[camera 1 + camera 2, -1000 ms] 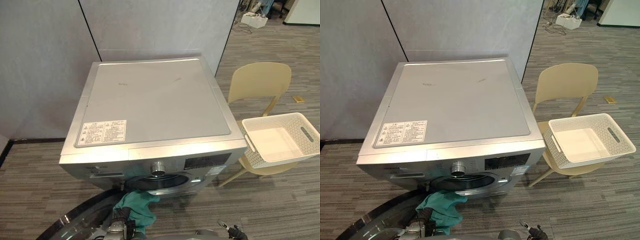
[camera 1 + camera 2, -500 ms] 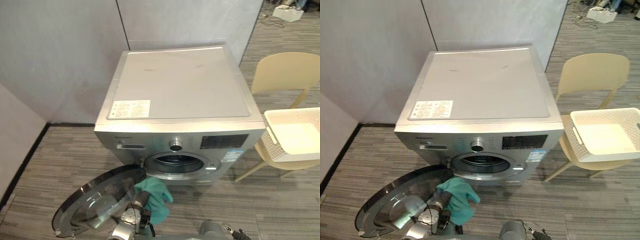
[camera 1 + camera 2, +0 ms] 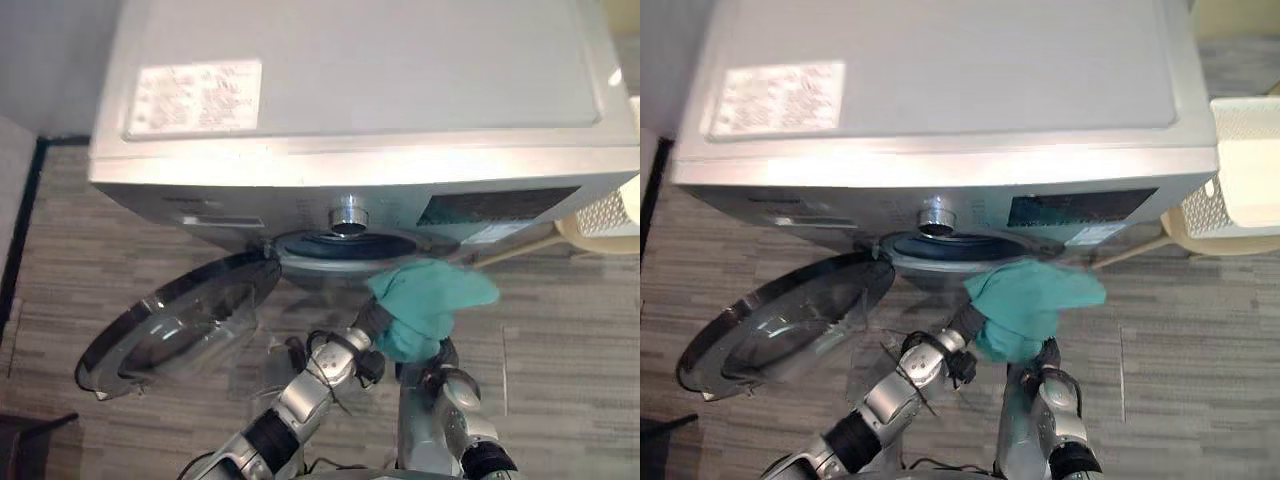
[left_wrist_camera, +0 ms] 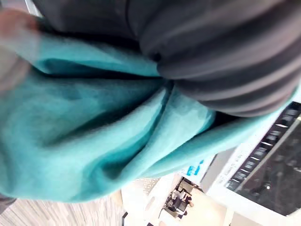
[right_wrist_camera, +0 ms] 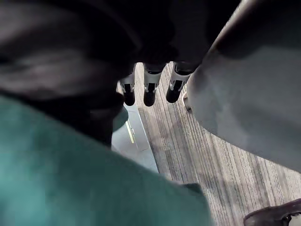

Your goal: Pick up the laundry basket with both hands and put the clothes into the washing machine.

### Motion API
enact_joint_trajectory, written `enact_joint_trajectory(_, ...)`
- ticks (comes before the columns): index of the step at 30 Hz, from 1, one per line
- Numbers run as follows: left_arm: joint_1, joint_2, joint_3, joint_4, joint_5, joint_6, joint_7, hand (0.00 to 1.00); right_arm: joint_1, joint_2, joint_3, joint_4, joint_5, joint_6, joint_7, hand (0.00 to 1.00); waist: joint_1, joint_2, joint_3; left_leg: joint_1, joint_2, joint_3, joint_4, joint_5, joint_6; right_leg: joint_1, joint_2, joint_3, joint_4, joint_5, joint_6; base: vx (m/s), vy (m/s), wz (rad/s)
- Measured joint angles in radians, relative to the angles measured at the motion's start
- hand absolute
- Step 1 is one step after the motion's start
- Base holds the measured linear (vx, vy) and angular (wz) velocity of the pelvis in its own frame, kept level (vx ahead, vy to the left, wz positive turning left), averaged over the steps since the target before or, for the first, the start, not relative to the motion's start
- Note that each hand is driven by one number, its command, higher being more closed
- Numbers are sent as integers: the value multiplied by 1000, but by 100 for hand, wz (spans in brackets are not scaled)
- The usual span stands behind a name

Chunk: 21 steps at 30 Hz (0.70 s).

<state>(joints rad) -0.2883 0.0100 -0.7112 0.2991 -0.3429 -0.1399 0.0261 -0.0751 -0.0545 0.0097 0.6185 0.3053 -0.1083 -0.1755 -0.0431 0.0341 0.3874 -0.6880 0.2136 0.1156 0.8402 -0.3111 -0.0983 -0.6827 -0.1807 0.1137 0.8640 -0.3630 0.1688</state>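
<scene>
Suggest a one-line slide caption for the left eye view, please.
Left hand holding a teal cloth up in front of the washing machine, its round door swung open.

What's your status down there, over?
Left hand in the teal cloth, right hand open beneath. Cloth just outside the washer's open mouth. Door swung aside, path clear.

My head's two eyes look steeply down on the washing machine [image 3: 350, 60] from close above. They share its top, its open door [image 3: 180, 320] and the floor [image 3: 560, 330], slightly offset sideways. My left wrist camera sits against the teal cloth [image 4: 94, 132]; the right one looks along the right hand [image 5: 149, 87], floorward.
</scene>
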Motion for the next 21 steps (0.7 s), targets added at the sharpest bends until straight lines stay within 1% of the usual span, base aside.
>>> enact_joint_trajectory(2,-76,-26,29,57,1,2,26,100,-17,3,5,-51,0,0,-9,0,3,-8,25,-64,17,-15,61,-16,-3,-63,14,0,63,-17,-6,-68,-61,-3)
enact_joint_trajectory(4,-144,-55,114,116,1,4,67,100,-38,9,17,-104,0,-2,-34,0,3,-31,47,-137,35,-27,121,-31,-11,-142,31,6,130,-35,-8,-76,-80,-12)
enact_joint_trajectory(5,-184,-69,173,155,1,7,99,100,-47,10,22,-128,0,-2,-45,0,4,-40,54,-184,51,-35,159,-40,-13,-189,44,10,167,-44,-13,-64,-68,-16)
enact_joint_trajectory(6,-205,-72,202,171,1,7,117,100,-48,11,22,-142,0,-4,-47,0,5,-45,57,-208,57,-38,176,-45,-14,-214,48,12,184,-46,-14,-63,-53,-21)
enact_joint_trajectory(7,-248,-73,262,203,1,8,146,100,-52,10,22,-165,0,-5,-59,0,9,-49,61,-253,70,-44,209,-54,-16,-260,63,18,214,-50,-14,-65,-37,-20)
enact_joint_trajectory(8,-291,-73,323,228,1,13,175,100,-59,10,22,-179,2,-7,-70,0,6,-55,70,-290,77,-46,235,-57,-15,-302,75,26,242,-54,-11,-69,-49,-19)
enact_joint_trajectory(9,-312,-73,351,235,0,15,193,100,-64,10,22,-182,4,-10,-76,0,5,-55,75,-309,85,-47,250,-61,-15,-319,79,27,251,-55,-9,-93,-37,-23)
enact_joint_trajectory(10,-373,-68,419,258,-4,19,226,100,-78,10,21,-192,9,-17,-87,0,4,-62,86,-356,100,-52,282,-68,-16,-364,95,32,271,-56,-8,-81,-25,-22)
enact_joint_trajectory(11,-399,-65,445,266,-10,19,237,100,-81,11,21,-203,9,-21,-88,0,3,-66,91,-373,103,-55,293,-70,-15,-380,101,33,279,-56,-8,-89,-17,-24)
enact_joint_trajectory(12,-441,-61,483,279,-20,20,247,100,-83,14,20,-217,11,-28,-91,0,3,-75,97,-395,109,-55,307,-73,-16,-404,111,40,288,-56,-8,-75,-24,-24)
enact_joint_trajectory(13,-504,-45,529,300,-41,20,266,100,-94,17,20,-225,19,-40,-93,0,2,-89,107,-425,124,-56,325,-79,-15,-433,123,43,294,-53,-9,-75,-15,-28)
enact_joint_trajectory(14,-534,-34,549,307,-49,21,271,100,-96,19,20,-234,20,-41,-93,0,1,-94,111,-439,130,-56,332,-80,-14,-447,131,45,295,-47,-9,-94,3,-33)
enact_joint_trajectory(16,-666,8,609,340,-115,24,288,100,-98,27,11,-267,40,-53,-92,0,-4,-109,119,-503,147,-56,353,-83,-9,-505,146,52,291,-29,-2,-70,24,-25)
enact_joint_trajectory(17,-696,16,624,346,-132,25,290,100,-98,28,8,-271,40,-56,-92,0,-6,-109,119,-518,150,-56,358,-83,-8,-517,148,53,289,-27,0,-29,40,-18)
enact_joint_trajectory(19,-807,73,641,350,-189,37,309,100,-97,34,-5,-278,48,-67,-86,0,-19,-117,132,-547,156,-49,370,-86,-2,-540,157,59,285,-19,7,-10,38,-12)
enact_joint_trajectory(21,-882,111,647,349,-232,36,321,100,-95,43,-17,-277,50,-72,-82,0,-25,-118,133,-566,160,-49,381,-87,-1,-552,162,58,279,-14,10,-10,44,-10)
